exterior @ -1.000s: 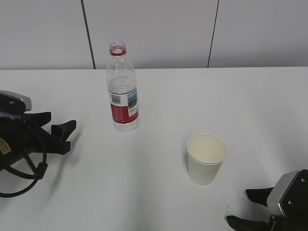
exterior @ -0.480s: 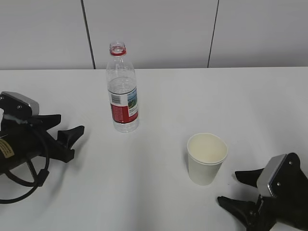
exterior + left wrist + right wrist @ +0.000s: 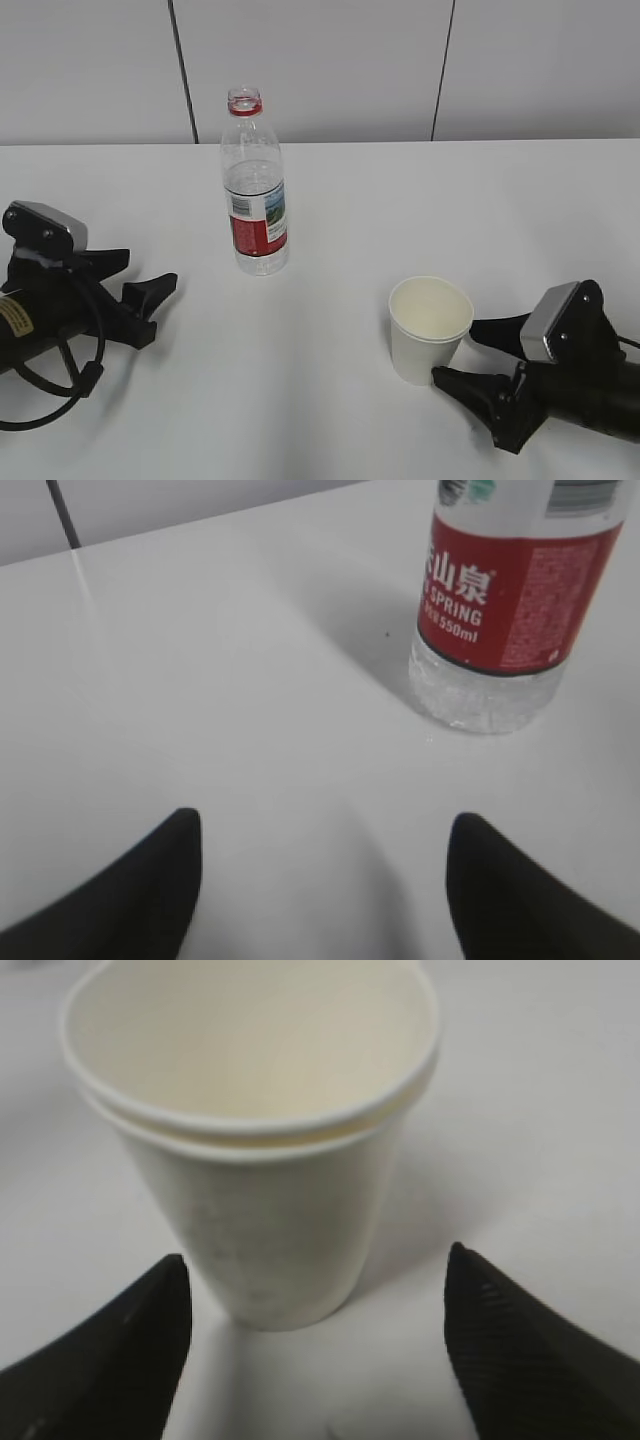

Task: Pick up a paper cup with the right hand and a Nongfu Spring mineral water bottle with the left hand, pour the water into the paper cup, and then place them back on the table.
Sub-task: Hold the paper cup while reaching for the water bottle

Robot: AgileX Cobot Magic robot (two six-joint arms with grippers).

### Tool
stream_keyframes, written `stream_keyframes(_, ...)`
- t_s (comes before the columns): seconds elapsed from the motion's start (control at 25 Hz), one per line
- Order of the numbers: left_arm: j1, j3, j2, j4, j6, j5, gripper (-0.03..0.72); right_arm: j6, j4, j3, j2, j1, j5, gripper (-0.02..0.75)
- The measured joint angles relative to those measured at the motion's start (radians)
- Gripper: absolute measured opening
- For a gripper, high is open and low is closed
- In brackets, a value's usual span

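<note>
Standing upright on the large plain white tabletop [image 3: 330, 190], the clear plastic water bottle with a red neck ring and a red-and-white label [image 3: 255, 185] is capless and partly filled, placed toward the rear left of centre. The small off-white tapered paper cup with a rolled rim [image 3: 429, 329] stands upright nearer the front, right of centre and well apart from the bottle; its interior appears empty. In the right wrist view, a doubled rim is visible on the cup [image 3: 262, 1130].

Left arm: the black two-finger gripper with a grey-silver wrist block and cable loops [image 3: 140, 280] rests low over the table at the left edge, fingers spread wide and holding nothing. It points toward the bottle but is apart from it. In the left wrist view, the bottle [image 3: 505, 610] lies ahead of the gripper [image 3: 320, 880], offset to the right.

Right arm: the black two-finger gripper with a grey-silver wrist block [image 3: 465, 355] lies low at the front right, fingers spread wide. Its fingertips [image 3: 447, 378] reach the cup's base on either side; contact cannot be confirmed. In the right wrist view, the cup stands centred ahead of the gripper [image 3: 315, 1345].
</note>
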Motion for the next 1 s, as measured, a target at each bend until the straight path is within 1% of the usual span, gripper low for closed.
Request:
stream_keyframes(0.2,0.000,-0.001,0.013,0.000,0.008,0.000,0.463,0.030,-0.062,-0.071,0.040,0.000,0.002,0.582)
stream_keyframes(0.52,0.000,-0.002,0.016,-0.002,0.009,0.000,0.463,0.035,-0.137,-0.107,0.056,0.002,0.005,0.582)
stream_keyframes(0.72,0.000,-0.002,0.016,-0.002,0.009,0.000,0.463,0.035,-0.143,-0.112,0.056,0.027,0.005,0.582)
stream_keyframes(1.0,0.000,-0.002,0.016,-0.003,0.009,0.000,0.463,0.037,-0.116,-0.180,0.095,0.082,0.007,0.582)
